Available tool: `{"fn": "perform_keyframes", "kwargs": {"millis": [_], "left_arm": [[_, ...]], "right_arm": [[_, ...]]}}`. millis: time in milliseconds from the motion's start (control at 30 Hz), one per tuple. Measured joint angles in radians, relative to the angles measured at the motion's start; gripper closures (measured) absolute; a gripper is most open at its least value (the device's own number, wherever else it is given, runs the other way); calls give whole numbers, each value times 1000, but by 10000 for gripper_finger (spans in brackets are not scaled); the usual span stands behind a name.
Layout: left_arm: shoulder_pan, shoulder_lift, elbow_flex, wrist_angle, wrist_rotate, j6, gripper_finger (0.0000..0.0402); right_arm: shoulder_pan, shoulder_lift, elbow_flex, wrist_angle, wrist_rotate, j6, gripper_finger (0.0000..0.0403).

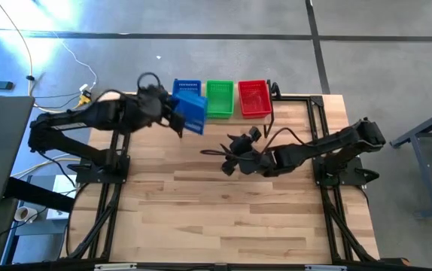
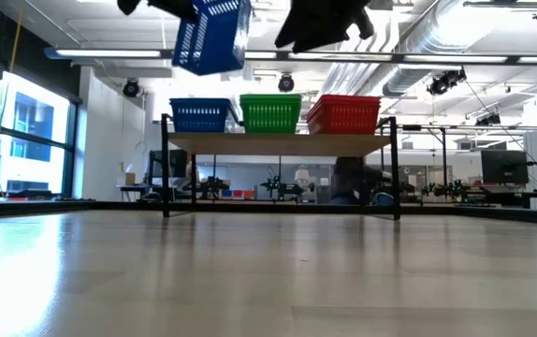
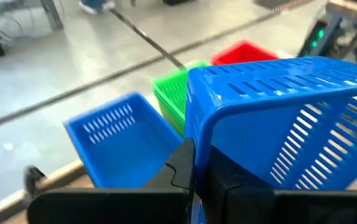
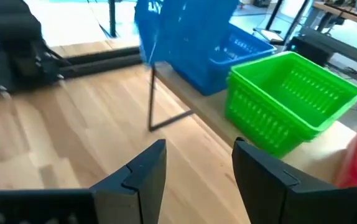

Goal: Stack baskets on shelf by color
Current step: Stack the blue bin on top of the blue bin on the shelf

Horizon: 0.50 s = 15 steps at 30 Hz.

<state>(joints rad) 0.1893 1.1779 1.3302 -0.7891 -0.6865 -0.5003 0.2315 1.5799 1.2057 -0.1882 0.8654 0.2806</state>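
Observation:
Three baskets stand on the shelf [image 2: 278,140] at the table's far edge: blue [image 1: 187,85], green [image 1: 220,98] and red [image 1: 254,98]. My left gripper [image 3: 194,180] is shut on another blue basket [image 1: 193,114], which hangs tilted high above the table, just in front of the shelf's blue basket [image 3: 119,140]. In the low view the held basket [image 2: 210,37] is well above shelf height. My right gripper [image 4: 197,168] stands open and holds nothing, over the table's middle, short of the shelf and facing the green basket [image 4: 290,99]. My left gripper pinches a thin wall edge of the blue basket at one corner [image 3: 194,140] between its two shut fingers. The fingers come from the table's left side, slanting down. The basket is lifted clear of table and shelf and tilted, one mesh side [image 3: 315,143] turned toward the wrist camera.
The shelf stands on thin black legs [image 4: 152,93] at the far edge. Bare wooden tabletop [image 1: 223,211] reaches from the shelf to the near edge. Black arm frames [image 1: 99,211] run along both table sides.

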Motion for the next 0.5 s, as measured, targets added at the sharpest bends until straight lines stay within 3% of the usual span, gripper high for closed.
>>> {"fn": "perform_keyframes", "kwargs": {"millis": [167,500], "left_arm": [[87,-17,66,-1,12,91,402],[290,-9,248,-7,196,190,401]], "right_arm": [[-38,0,0,-67,-2,2,235],[-82,0,0,-166,-34,62,235]]}}
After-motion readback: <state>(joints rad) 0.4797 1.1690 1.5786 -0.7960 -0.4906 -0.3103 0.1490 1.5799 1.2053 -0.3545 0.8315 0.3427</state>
